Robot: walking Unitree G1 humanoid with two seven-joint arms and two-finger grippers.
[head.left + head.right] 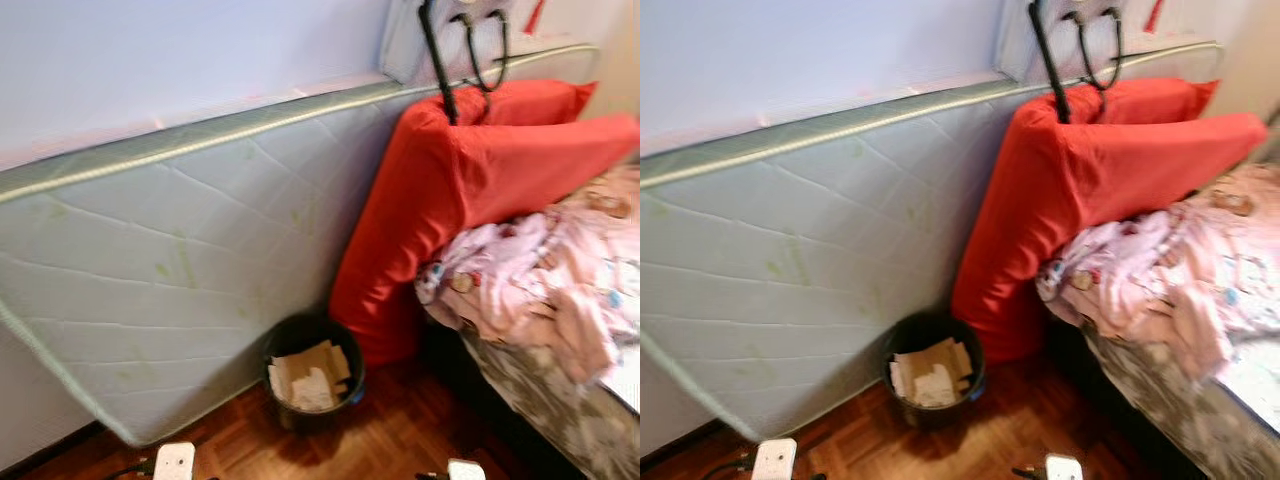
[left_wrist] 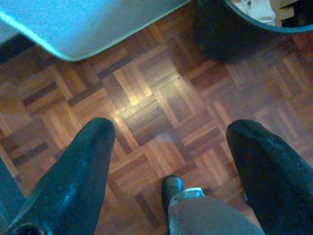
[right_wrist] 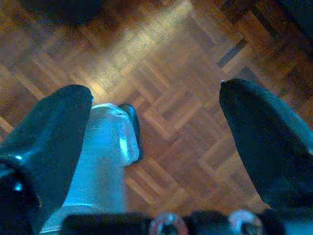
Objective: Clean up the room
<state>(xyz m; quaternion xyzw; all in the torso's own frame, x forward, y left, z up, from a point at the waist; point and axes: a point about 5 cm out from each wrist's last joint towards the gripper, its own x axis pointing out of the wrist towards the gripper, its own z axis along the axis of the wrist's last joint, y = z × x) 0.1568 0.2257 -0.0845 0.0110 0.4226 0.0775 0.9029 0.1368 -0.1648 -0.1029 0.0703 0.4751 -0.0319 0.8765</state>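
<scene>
My left gripper [image 2: 166, 147] and right gripper [image 3: 156, 122] hang spread above parquet floor [image 2: 146, 98]; black bin [image 1: 313, 372] beside mattress [image 1: 170, 270].

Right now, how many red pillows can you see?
2. The big red pillow stands leaning against the mattress beside the bed. The second red pillow lies behind its top, against the mattress edge. More could be hidden behind them.

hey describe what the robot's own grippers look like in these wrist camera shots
Each gripper, left and right, has two long, thick black fingers with rounded, slightly glossy tips. In the head views, white blocky arm ends show at the bottom edge.
</scene>
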